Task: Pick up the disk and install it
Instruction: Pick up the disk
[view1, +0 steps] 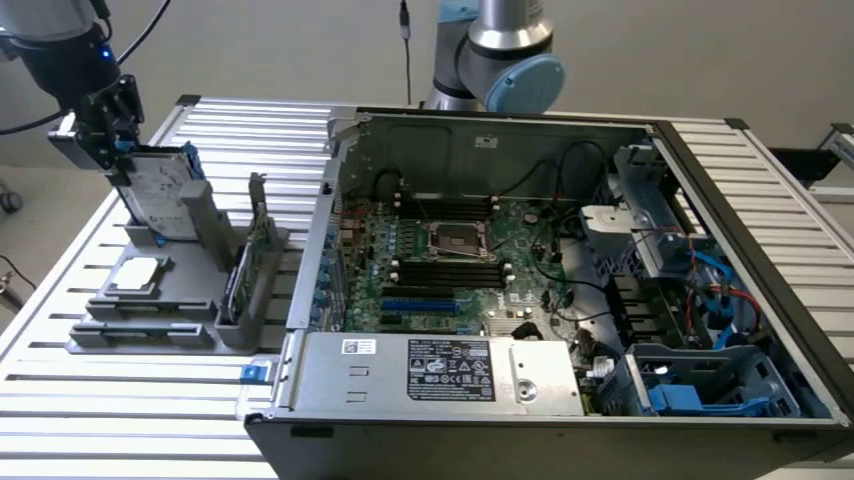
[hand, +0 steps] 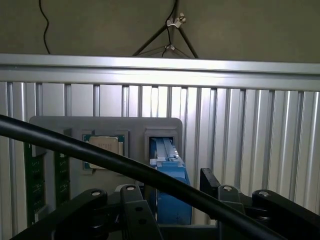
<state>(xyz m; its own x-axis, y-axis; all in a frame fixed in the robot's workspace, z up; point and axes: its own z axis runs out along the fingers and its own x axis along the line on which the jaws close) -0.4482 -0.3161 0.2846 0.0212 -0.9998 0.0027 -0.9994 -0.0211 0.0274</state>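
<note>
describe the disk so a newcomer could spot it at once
Left of the computer case in the exterior view stands a grey holder. The disk stands upright in its far slot: silver, white-labelled, blue-railed, unlike the flat chip and green card.

Plain pale wall (view1: 267, 50) behind, flat and unmarked, softly and evenly lit. In front of it, a silver table (view1: 120, 400) of ribbed aluminium slats with dark gaps between, bordered along the far edge by a smooth metal rail. Against the wall in the wrist view, thin black tripod legs (hand: 175, 21) meeting at a pale clamp, and a dark cable (hand: 46, 22) hanging loose
</note>
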